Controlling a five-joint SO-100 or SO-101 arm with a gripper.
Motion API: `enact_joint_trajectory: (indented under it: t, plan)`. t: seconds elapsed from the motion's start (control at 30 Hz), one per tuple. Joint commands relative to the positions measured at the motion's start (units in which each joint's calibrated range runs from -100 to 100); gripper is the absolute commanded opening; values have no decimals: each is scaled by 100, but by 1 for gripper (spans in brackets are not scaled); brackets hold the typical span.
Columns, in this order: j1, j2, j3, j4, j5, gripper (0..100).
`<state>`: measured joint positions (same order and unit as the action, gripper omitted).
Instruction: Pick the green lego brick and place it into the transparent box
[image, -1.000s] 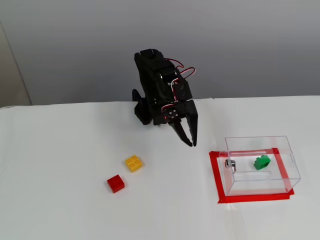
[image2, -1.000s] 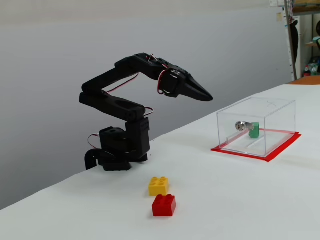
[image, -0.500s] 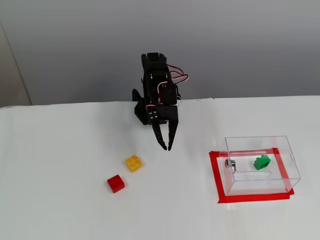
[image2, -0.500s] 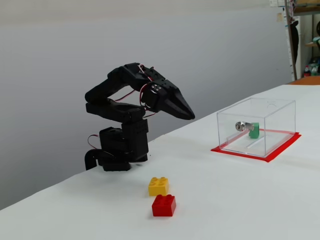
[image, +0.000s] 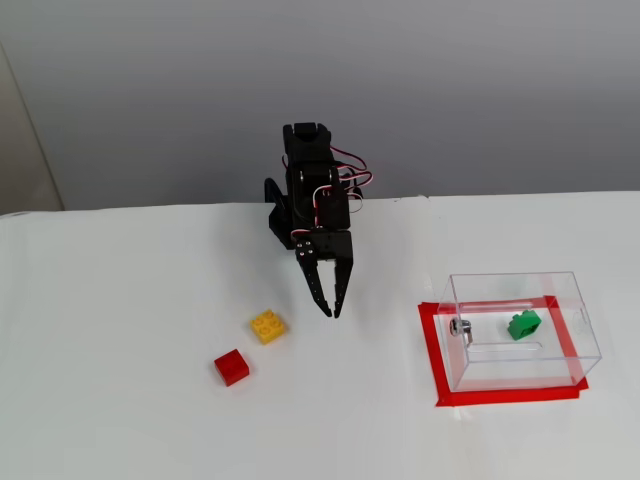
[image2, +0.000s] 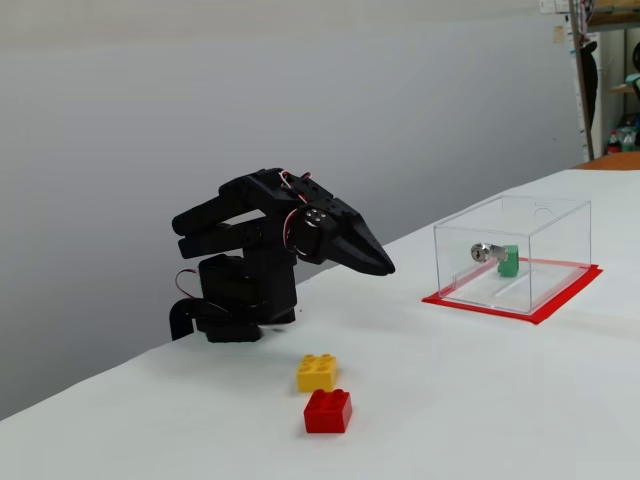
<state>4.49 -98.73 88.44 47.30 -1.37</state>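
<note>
Fingers (image: 331, 313) nearly closed, empty, above table | green lego brick (image: 524, 324) inside transparent box (image: 575, 300)

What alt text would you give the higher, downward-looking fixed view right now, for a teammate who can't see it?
The green lego brick already lies inside the transparent box, which stands on a red tape rectangle at the right. The black arm's gripper points down at center, empty, jaws nearly together, with a yellow brick and red brick to its left.
</note>
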Motion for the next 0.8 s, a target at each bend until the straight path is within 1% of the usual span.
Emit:
enact_joint_trajectory:
  t: [0.0, 0.27, 0.47, 0.6, 0.77]
  plan:
    - [43, -101, 270, -83, 17, 1]
    - [58, -101, 758, -83, 12, 1]
    - [294, -101, 1075, 22, 12, 1]
    - [265, -101, 1039, 596, 12, 1]
    - [265, -110, 930, 910, 6, 1]
